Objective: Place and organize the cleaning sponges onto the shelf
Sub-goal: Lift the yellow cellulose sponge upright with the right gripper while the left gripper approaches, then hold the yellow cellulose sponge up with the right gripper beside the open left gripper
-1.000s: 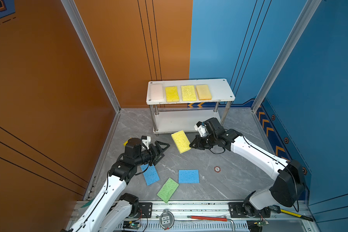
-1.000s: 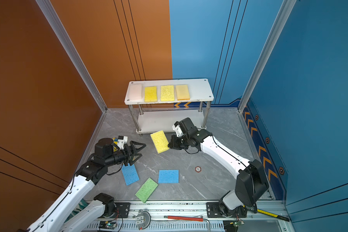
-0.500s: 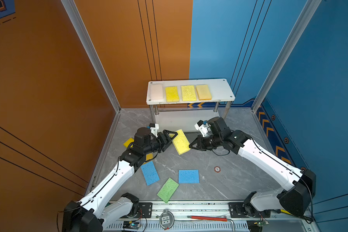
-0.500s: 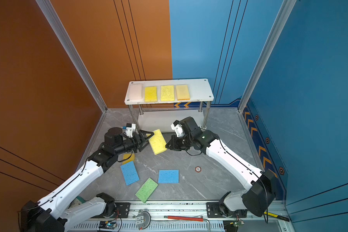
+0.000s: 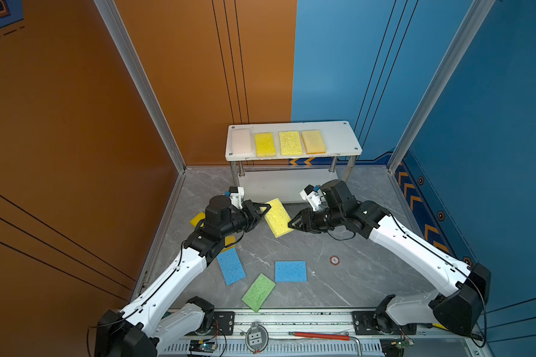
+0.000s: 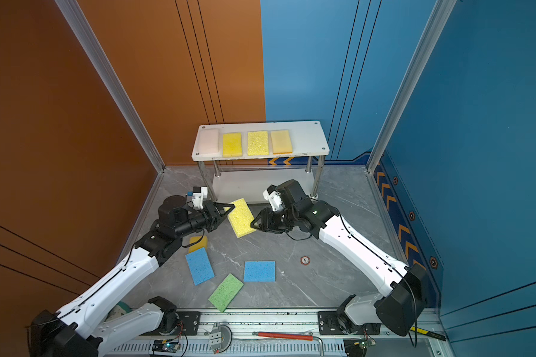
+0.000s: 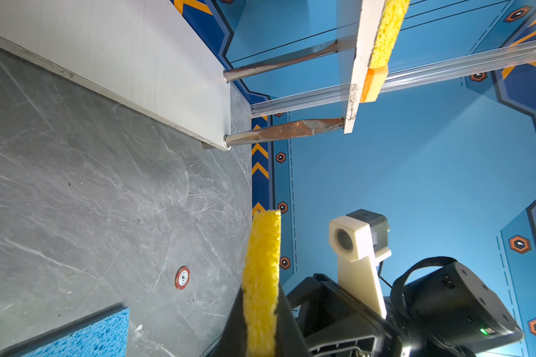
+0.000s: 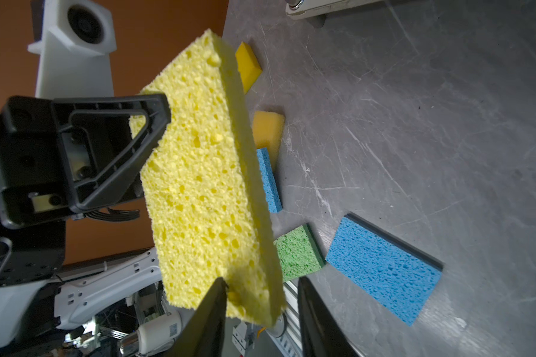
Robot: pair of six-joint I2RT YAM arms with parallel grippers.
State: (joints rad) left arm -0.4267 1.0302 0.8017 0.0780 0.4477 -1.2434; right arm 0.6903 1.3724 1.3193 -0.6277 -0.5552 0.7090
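1. Now we see the held yellow sponge (image 5: 277, 218) lifted clear of the grey tabletop (image 5: 338, 235). In both top views it hangs tilted between the two grippers.
2. We find the left gripper (image 5: 265, 210) clamped on the sponge near one corner. Its wrist view shows the foam edge-on, pinched between the jaws.
3. The right gripper (image 5: 291, 223) sits at the opposite corner with its jaws parted. Its wrist view shows a gap between the sponge and one finger (image 8: 316, 309), so we read this gripper as released.
4. Beyond both grippers stands the shelf (image 5: 338, 136). Its top board carries a neat row of four:
   - the pinkish-white sponge (image 5: 241, 141)
   - the bright yellow sponge (image 5: 264, 144)
   - the pale yellow sponge (image 5: 290, 142)
   - the yellow-orange sponge (image 5: 313, 141)
5. Behind the grippers, toward the arm bases, three more lie flat on the tabletop:
   - the slanted blue sponge (image 5: 230, 265)
   - the square-set blue sponge (image 5: 290, 271)
   - the green sponge (image 5: 258, 292), just beside both
6. Under the left arm, close behind its gripper, we make out two partly hidden pieces:
   - the corner yellow sponge (image 5: 197, 218)
   - the covered orange sponge (image 6: 197, 242), which touches the slanted blue one
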